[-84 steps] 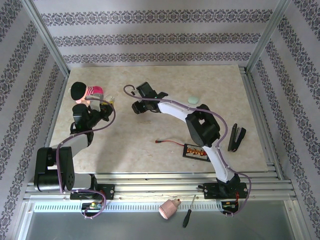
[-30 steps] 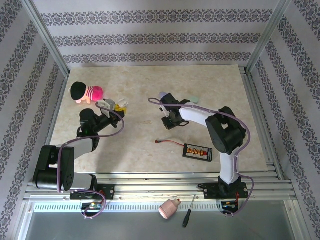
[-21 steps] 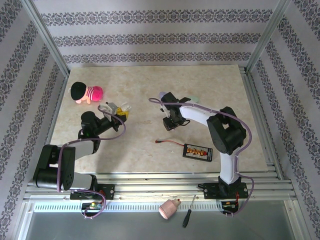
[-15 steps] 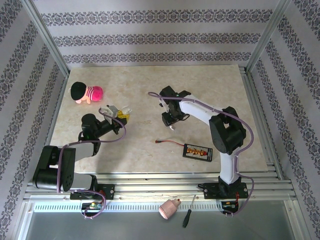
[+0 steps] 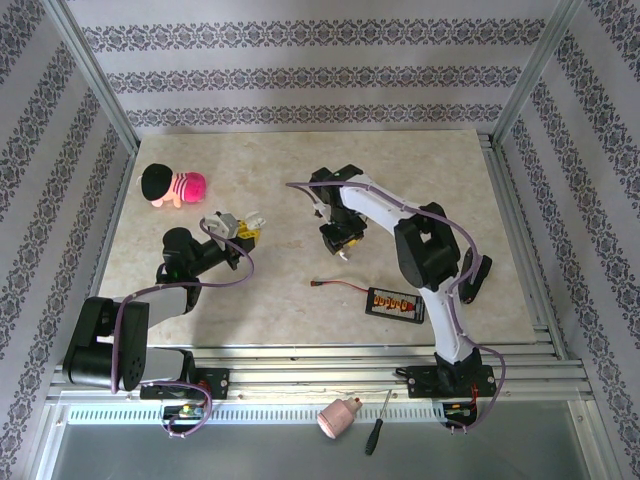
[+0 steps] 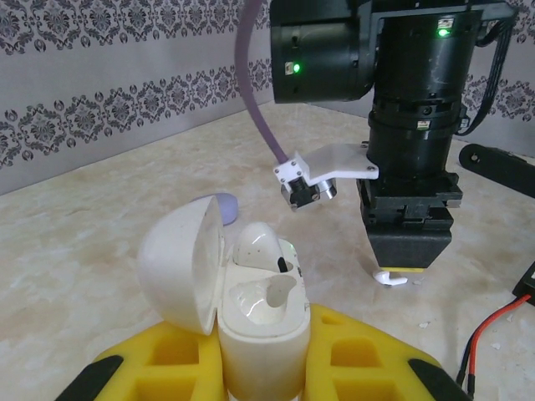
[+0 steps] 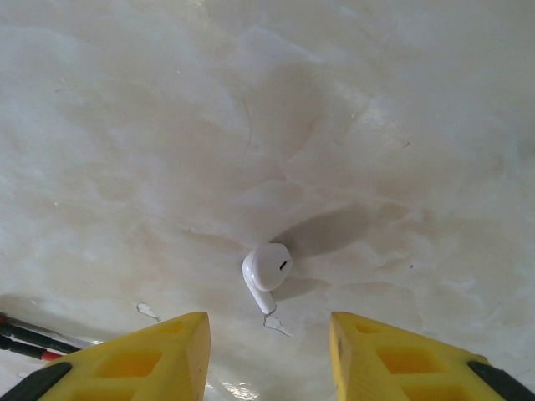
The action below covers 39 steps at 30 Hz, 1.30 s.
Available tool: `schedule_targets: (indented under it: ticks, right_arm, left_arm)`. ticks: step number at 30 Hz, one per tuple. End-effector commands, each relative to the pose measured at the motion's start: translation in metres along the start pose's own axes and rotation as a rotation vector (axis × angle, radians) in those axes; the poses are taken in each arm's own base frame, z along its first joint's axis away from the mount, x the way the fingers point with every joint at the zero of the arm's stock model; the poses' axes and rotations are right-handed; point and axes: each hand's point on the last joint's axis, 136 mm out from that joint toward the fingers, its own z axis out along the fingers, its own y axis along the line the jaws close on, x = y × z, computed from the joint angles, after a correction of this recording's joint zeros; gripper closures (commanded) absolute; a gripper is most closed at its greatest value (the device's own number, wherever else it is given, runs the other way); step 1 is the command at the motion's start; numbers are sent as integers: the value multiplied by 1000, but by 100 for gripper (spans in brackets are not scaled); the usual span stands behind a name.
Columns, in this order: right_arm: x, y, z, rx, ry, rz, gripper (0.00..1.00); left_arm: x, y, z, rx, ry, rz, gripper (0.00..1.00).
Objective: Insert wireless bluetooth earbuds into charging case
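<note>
Two grippers work near the middle of the table [image 5: 290, 170]: the left gripper [image 5: 244, 230] is raised and tilted, the right gripper [image 5: 340, 243] points straight down. From the left wrist, the left one squeezes the open charging case [image 6: 261, 317] upright, its empty socket facing up for loading. From the right wrist, the jaws stand half apart and empty above the white earbud [image 7: 267, 269], which lies flat on the table. Its stem points down-right, toward the camera.
</note>
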Motion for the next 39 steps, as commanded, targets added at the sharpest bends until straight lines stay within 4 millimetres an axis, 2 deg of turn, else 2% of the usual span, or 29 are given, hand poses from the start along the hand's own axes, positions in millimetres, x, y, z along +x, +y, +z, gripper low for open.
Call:
schedule_targets:
  ticks: [1,25,32,39]
  right_arm:
    - [7,0,1,1,68,-26,59]
    - [1,-2,39,-4,142,-7,71]
    - [1,-3,31,-12,90,17,77]
    - [-3,2,5,-124,-67,70,80]
  left_arm:
    - [-7,-10,1,37,-12,43,89]
    - [-9,-14,1,58,-20,37,89]
    - [-7,-14,4,57,-3,34,89]
    - [-7,-23,12,69,22,61,89]
